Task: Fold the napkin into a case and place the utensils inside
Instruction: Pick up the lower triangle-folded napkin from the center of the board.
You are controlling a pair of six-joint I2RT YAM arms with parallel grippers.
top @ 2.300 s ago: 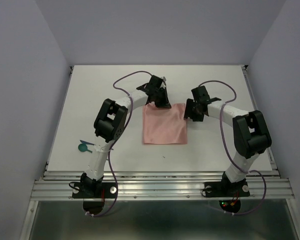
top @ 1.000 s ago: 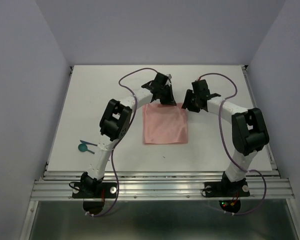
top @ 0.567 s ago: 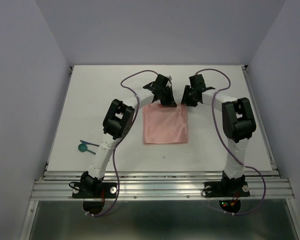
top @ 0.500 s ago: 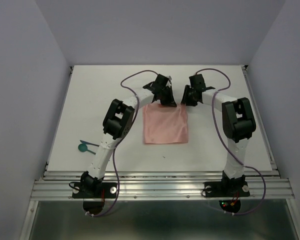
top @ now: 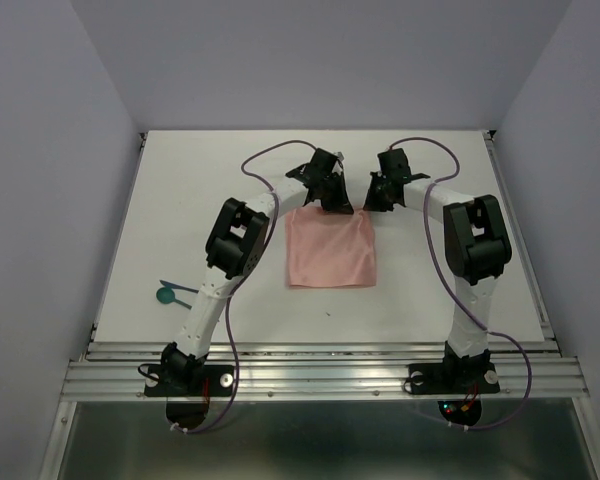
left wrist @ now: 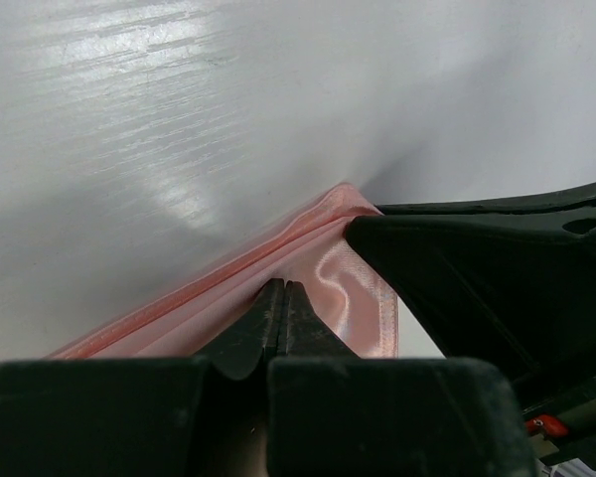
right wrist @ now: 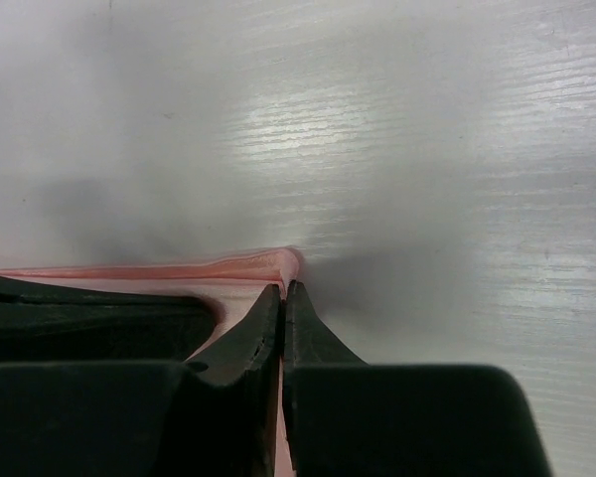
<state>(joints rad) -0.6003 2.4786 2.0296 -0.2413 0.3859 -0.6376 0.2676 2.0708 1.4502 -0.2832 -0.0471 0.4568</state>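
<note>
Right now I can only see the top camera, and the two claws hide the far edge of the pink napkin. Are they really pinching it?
Observer: The left one is. Its wrist camera shows the left gripper shut, with the napkin hem caught between its tips.
Operator: And the other claw?
Observer: Its wrist camera shows the right gripper shut too, right at the napkin's far corner, with a sliver of pink cloth between its fingers.
</note>
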